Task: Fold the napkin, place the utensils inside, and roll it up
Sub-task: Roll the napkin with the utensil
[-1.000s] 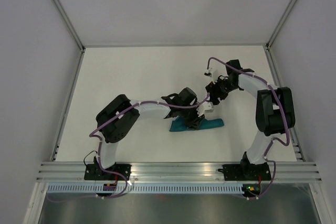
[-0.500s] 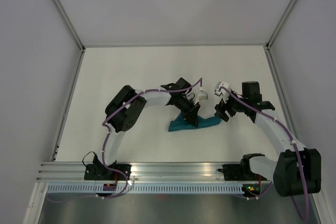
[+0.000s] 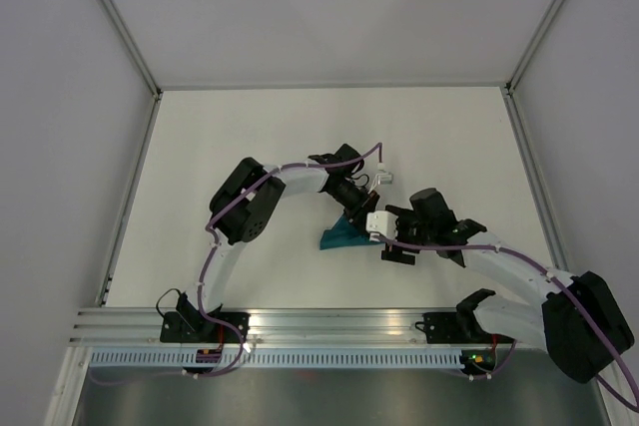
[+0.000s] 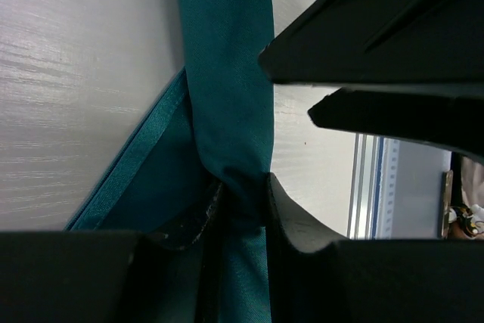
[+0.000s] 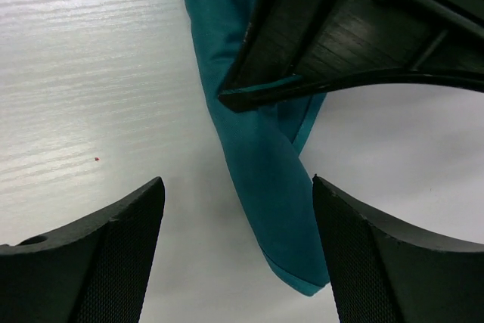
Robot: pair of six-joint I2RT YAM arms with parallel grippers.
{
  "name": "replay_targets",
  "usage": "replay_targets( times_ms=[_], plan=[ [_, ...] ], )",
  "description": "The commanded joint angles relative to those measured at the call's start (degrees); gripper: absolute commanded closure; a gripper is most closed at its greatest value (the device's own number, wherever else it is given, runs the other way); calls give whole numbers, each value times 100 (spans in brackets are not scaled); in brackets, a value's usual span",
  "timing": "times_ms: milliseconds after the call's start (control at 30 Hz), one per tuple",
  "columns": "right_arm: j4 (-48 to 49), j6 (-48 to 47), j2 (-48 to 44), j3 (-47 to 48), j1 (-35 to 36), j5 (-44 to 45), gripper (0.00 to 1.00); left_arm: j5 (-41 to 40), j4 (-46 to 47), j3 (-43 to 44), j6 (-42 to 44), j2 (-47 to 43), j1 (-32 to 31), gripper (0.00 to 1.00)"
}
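Rt pincer (image 5: 236,187) nearest you: jaws spread wide, low over the white bench (image 5: 83,73), w/ the end of the teal-green shiny cloth napkin (image 5: 255,156) between its fingers. Napkin lies mid-bench, bunched into a narrow strip. Just beyond, your left pincer (image 4: 242,191) is pinched narrow on a napkin fold.

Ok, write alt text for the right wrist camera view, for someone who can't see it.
A teal napkin, gathered into a narrow strip, runs down over the white table, ending between the open jaws of the right gripper. The dark left gripper holds it from the upper right.
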Motion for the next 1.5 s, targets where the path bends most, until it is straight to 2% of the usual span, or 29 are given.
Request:
replay_targets(
  times_ms=[0, 200, 367, 400, 433, 533, 567, 667, 700, 767, 800, 967, 1133, 1300, 1467],
  plan=[
    [624, -190, 192, -111, 264, 579, 16, -608, -503, -64, 13, 472, 31, 98],
    [906, -225, 526, -164, 773, 975, 17, -590, -573, -3, 39, 542, 31, 98],
    [1073, -322, 851, -234, 898, 1213, 21, -590, -661, 41, 100, 542, 31, 98],
    [1073, -339, 886, -243, 889, 1222, 24, -608, -670, 59, 118, 551, 31, 98],
    [1073, -340, 895, -252, 897, 1240, 32, -599, -687, 59, 127, 543, 40, 98],
    [1020, -366, 922, -287, 897, 1275, 47, -634, -696, 85, 127, 499, 58, 96],
    [985, -375, 931, -279, 889, 1301, 49, -625, -679, 85, 127, 472, 75, 95],
    [889, -401, 948, -287, 897, 1301, 63, -757, -547, 50, 5, 279, 119, 87],
    [836, -401, 974, -270, 889, 1301, 66, -896, -320, -54, -66, 174, 137, 80],
    [722, -401, 1018, -217, 898, 1266, 72, -1011, -38, -169, -311, -150, 198, 74],
    [678, -410, 1053, -208, 880, 1240, 75, -1203, 294, -300, -417, -248, 233, 70],
    [301, -436, 1185, -7, 880, 1064, 79, -1951, 1192, -723, -1136, -1063, 479, 68],
    [-148, -506, 1545, 353, 775, 775, 80, -3154, 2088, -1408, -1613, -1847, 629, 65],
    [-921, -691, 2107, 1004, 564, 414, 82, -4271, 2739, -2189, -1956, -2612, 717, 64],
    [-1851, -937, 2731, 1811, 353, -95, 84, -5413, 3643, -3112, -2350, -3771, 734, 64]
  ],
)
